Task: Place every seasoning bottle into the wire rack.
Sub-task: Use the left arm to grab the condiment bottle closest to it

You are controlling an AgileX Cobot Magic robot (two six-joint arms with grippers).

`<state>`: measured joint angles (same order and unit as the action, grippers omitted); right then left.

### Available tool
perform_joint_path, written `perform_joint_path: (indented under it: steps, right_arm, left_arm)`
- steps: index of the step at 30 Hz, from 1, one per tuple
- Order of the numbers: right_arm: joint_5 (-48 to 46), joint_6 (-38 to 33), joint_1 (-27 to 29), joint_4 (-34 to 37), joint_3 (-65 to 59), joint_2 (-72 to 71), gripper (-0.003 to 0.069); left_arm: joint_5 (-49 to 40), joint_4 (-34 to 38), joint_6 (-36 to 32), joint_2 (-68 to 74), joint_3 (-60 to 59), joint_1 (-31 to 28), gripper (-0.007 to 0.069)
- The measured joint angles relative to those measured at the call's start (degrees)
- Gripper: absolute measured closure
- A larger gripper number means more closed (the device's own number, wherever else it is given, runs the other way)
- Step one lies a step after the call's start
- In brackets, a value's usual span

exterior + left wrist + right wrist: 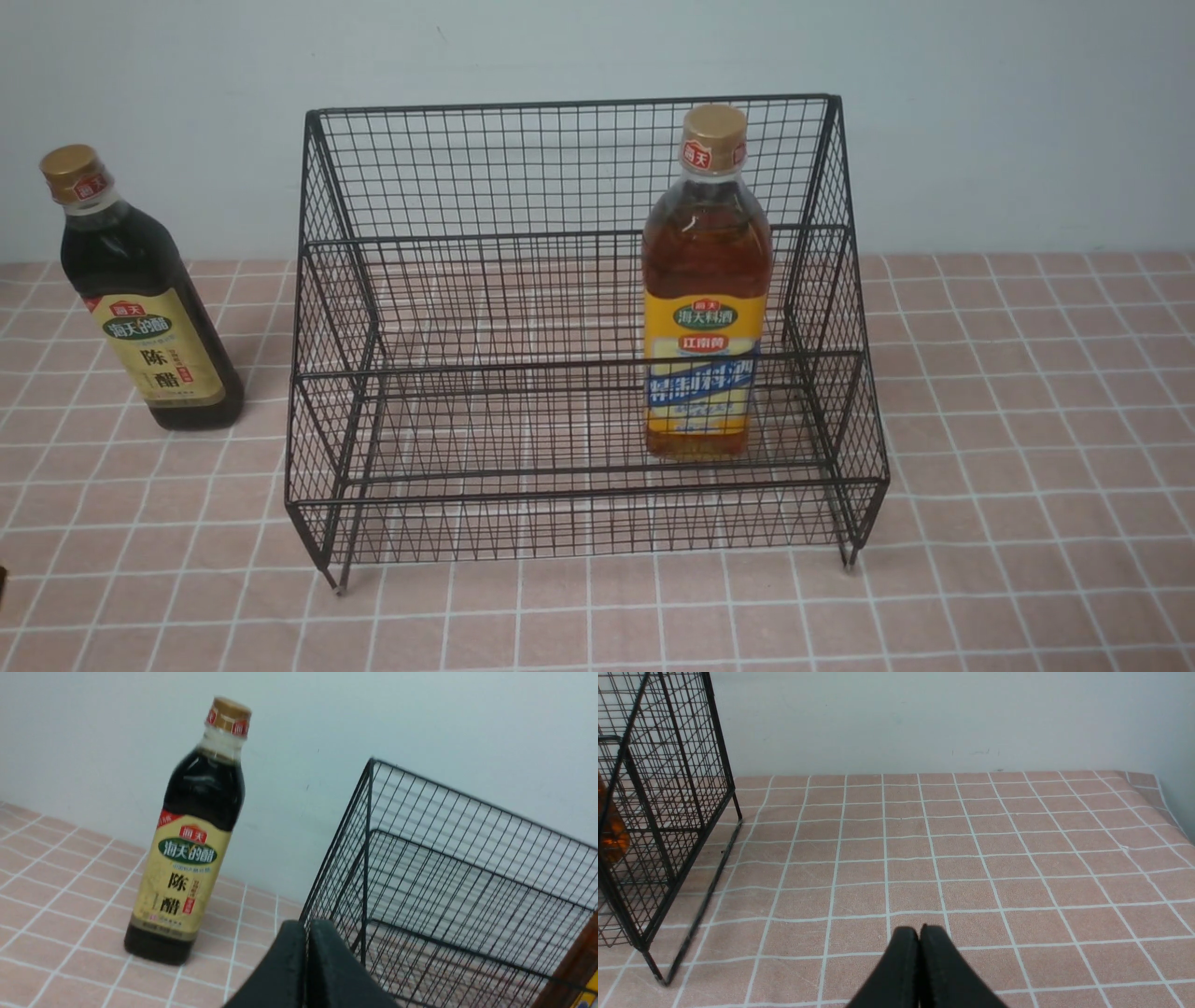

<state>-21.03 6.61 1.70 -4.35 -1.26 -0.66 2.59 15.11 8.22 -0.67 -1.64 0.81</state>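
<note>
One bottle home, one to go. The amber bottle (707,308) stands upright inside the rack (569,105), toward its right end. Through the mesh I can't tell which tier it sits on. The dark bottle (140,299) is outside, upright on the desk (1027,420) off the rack's left side, with a clear gap between them.

The left arm is moving; the right is idle. The left claw (306,926) is pressed shut with nothing in it. It hangs near the rack's left front corner, with the dark bottle standing ahead of it. The right claw (919,929) is shut and empty too, over bare desk off the rack's right side.

So I'd say the task is about halfway, and the step in hand is fetching the dark bottle. That looks like a job for the left arm, which is nearest.

The claw has to open wide first, since shut like this it can't take anything. Then it needs to come in level at the bottle's body, below the shoulder, and close firmly, because the glass looks smooth. After that the bottle has to be lifted high enough to clear the rack's left wall or front rail. There's plenty of room left of the amber bottle. The bottle is tall and narrow, so it wants setting down squarely on the wires before the claw lets go.
</note>
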Motion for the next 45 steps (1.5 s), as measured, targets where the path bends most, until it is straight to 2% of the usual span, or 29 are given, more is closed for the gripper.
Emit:
perform_joint_path:
  steps: [2, 6, 7, 8, 10, 18, 22, 26, 29, 30, 34, 37, 45]
  right_arm:
    - [0.0, 0.0, 0.0, 0.0, 0.0, 0.0, 0.0672]
    - [0.0, 0.0, 0.0, 0.0, 0.0, 0.0, 0.0672]
    - [0.0, 0.0, 0.0, 0.0, 0.0, 0.0, 0.0673]
    - [0.0, 0.0, 0.0, 0.0, 0.0, 0.0, 0.0673]
    - [0.0, 0.0, 0.0, 0.0, 0.0, 0.0, 0.0673]
    - [0.0, 0.5, 0.0, 0.0, 0.0, 0.0, 0.0673]
    - [0.0, 0.5, 0.0, 0.0, 0.0, 0.0, 0.0673]
    - [0.0, 0.5, 0.0, 0.0, 0.0, 0.0, 0.0673]
    - [0.0, 0.6, 0.0, 0.0, 0.0, 0.0, 0.0673]
    - [0.0, 0.6, 0.0, 0.0, 0.0, 0.0, 0.0673]
    - [0.0, 0.6, 0.0, 0.0, 0.0, 0.0, 0.0673]
    - [0.0, 0.6, 0.0, 0.0, 0.0, 0.0, 0.0673]
    - [0.0, 0.6, 0.0, 0.0, 0.0, 0.0, 0.0673]
  left_arm:
    - [2.4, 0.3, -0.4, 0.0, 0.0, 0.0, 0.0631]
    - [20.0, 0.6, -6.5, 0.1, 0.0, 0.0, 0.0631]
    - [20.8, 0.6, -6.9, 0.1, 0.0, 0.0, 0.0631]
    - [25.8, 0.8, -10.0, 1.6, 0.8, 0.0, 0.0631]
    - [26.7, 0.8, -12.1, 4.0, 2.5, 0.0, 0.0631]
    - [22.2, -0.8, -14.9, 27.1, 18.8, 0.0, 0.0624]
    - [21.6, -0.8, -15.0, 39.8, 25.0, 0.0, 0.0592]
    - [21.9, -0.4, -17.2, 51.1, 31.5, -0.1, 0.0533]
    - [22.0, 2.6, -21.4, 60.2, 38.7, -1.8, 0.0447]
    - [21.9, 3.1, -21.6, 60.5, 39.4, -2.0, 0.0441]
    - [21.4, 8.4, -22.5, 67.6, 46.2, -4.9, 0.0328]
    - [20.8, 9.8, -22.5, 71.1, 49.2, -6.1, 0.0264]
    - [20.6, 10.0, -22.5, 79.8, 52.0, -6.3, 0.0176]
